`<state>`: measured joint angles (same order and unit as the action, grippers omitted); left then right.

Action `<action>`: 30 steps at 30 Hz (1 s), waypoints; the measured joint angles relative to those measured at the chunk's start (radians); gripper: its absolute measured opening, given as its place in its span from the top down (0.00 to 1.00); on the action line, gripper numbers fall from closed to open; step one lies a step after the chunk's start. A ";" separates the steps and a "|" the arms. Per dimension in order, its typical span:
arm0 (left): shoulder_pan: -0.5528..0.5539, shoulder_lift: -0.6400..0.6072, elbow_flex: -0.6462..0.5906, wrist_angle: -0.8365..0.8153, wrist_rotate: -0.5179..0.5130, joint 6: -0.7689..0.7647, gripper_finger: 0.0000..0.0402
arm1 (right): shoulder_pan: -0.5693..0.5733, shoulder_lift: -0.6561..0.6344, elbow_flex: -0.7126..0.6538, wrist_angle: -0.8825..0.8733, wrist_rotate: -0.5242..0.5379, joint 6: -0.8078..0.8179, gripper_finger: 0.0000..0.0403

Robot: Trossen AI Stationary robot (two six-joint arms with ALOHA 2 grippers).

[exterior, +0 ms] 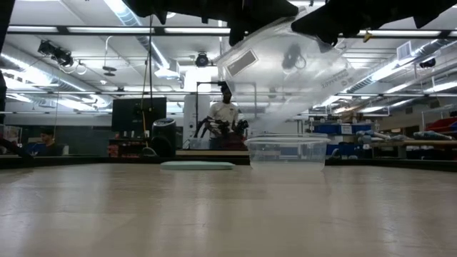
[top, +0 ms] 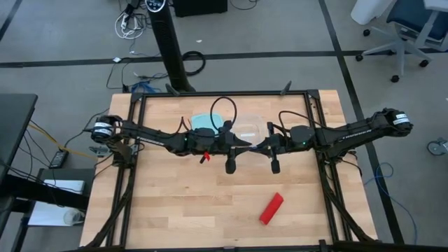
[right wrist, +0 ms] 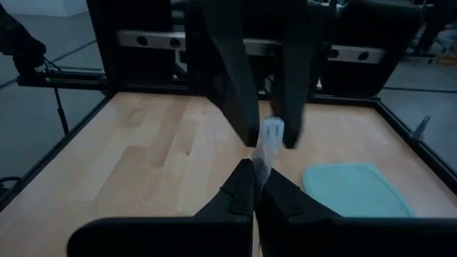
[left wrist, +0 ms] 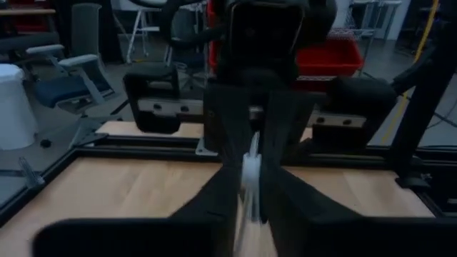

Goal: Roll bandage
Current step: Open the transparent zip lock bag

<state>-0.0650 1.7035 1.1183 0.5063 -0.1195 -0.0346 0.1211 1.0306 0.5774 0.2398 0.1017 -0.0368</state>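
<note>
The bandage (top: 271,208) is a small red roll lying on its side on the table, near the front right, and no gripper touches it. My left gripper (top: 245,143) and my right gripper (top: 261,145) meet tip to tip above the table's middle. Both are shut on a clear crinkled plastic bag (exterior: 278,64). In the low view the bag hangs high above the table, over a clear container (exterior: 285,151). The left gripper also shows in its own wrist view (left wrist: 250,203), and the right gripper in its own (right wrist: 258,182). My left gripper pinches a thin edge of the clear bag (left wrist: 250,168) between its two fingers. The fingers lie level and come from the table's left. The bag is lifted clear of the table. My right gripper pinches a thin edge of the clear bag (right wrist: 270,135) between its two fingers, facing the left gripper. The fingers lie level and come from the table's right. The bag hangs clear of the table.
A light-blue square lid (top: 204,120) lies flat on the table behind the left gripper. The clear container (top: 249,129) stands beside it, under the grippers. A black frame (top: 224,95) runs round the table. People show in the room beyond (exterior: 226,114).
</note>
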 joint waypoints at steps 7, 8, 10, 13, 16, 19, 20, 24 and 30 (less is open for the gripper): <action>0.000 0.013 0.000 0.006 0.020 -0.024 0.96 | 0.000 0.000 0.000 0.002 0.003 0.000 1.00; 0.002 0.013 0.000 0.006 0.021 -0.037 0.93 | 0.000 0.000 0.000 0.002 0.003 0.000 1.00; 0.010 0.013 0.000 -0.004 0.028 -0.062 0.87 | 0.000 0.000 0.000 0.002 0.003 -0.001 1.00; 0.014 0.014 0.000 -0.011 0.028 -0.076 0.78 | 0.000 0.000 -0.001 0.002 0.003 -0.007 1.00; 0.013 0.014 0.000 -0.003 0.027 -0.075 0.76 | 0.000 0.000 -0.001 0.009 0.002 -0.010 1.00; 0.013 0.014 0.000 -0.003 0.021 -0.074 0.80 | 0.000 0.000 -0.001 0.007 0.002 -0.010 1.00; 0.013 0.014 0.000 -0.003 0.018 -0.074 0.82 | 0.000 0.000 -0.001 0.007 0.002 -0.010 1.00; 0.013 0.014 0.000 0.011 0.027 -0.074 0.94 | -0.001 -0.001 -0.001 0.003 0.003 -0.010 1.00; 0.013 0.014 0.000 0.014 0.050 -0.075 0.95 | -0.007 -0.002 0.000 -0.005 0.000 -0.006 1.00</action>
<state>-0.0521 1.7176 1.1179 0.5205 -0.0696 -0.1091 0.1139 1.0290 0.5770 0.2352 0.1013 -0.0430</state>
